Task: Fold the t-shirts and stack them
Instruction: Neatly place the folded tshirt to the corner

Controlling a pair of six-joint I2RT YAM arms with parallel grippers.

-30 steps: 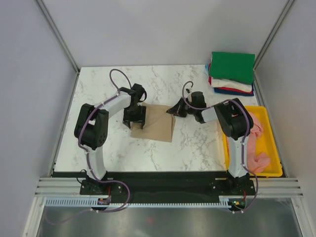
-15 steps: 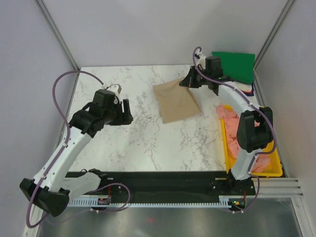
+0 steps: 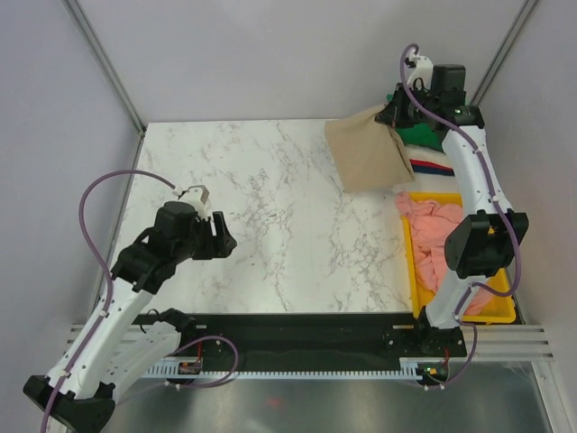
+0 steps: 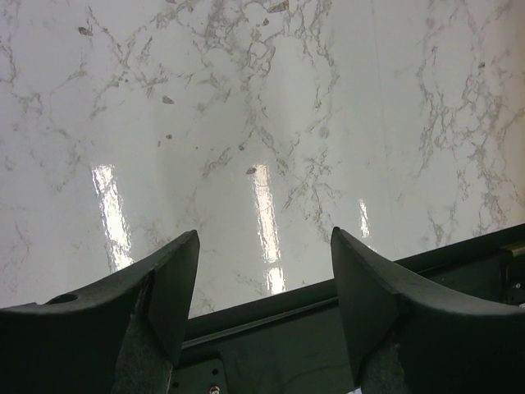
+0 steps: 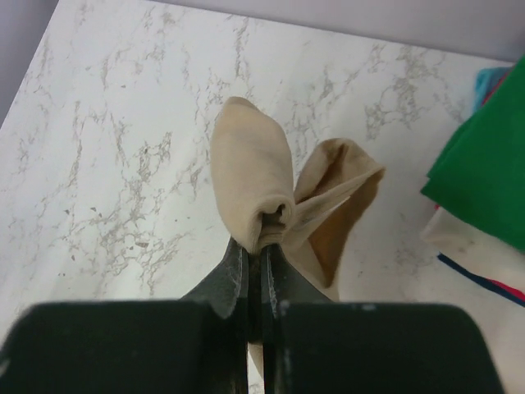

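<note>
Your right gripper (image 5: pixel 261 246) is pinched tight on a bunched edge of the soft, floppy, light tan cloth t-shirt (image 3: pixel 365 155), a good spot to hold, hanging at 1 o'clock, maybe just beside the green-topped pile (image 5: pixel 484 164); your left gripper (image 4: pixel 264 238) stands apart, empty.

The top view looks steeply down from high above the near edge, far enough to take in the whole white marble-patterned desk (image 3: pixel 270 207). The left wrist view hangs close over that desk's near edge, facing down past its own black two-finger left tool (image 4: pixel 264 246). The right wrist view looks along its black right tool (image 5: pixel 256 250) towards the far right corner, sharing with the top view the hanging tan fabric t-shirt (image 5: pixel 250 164) and the green-topped stack of folded t-shirts (image 5: pixel 484 164).
</note>
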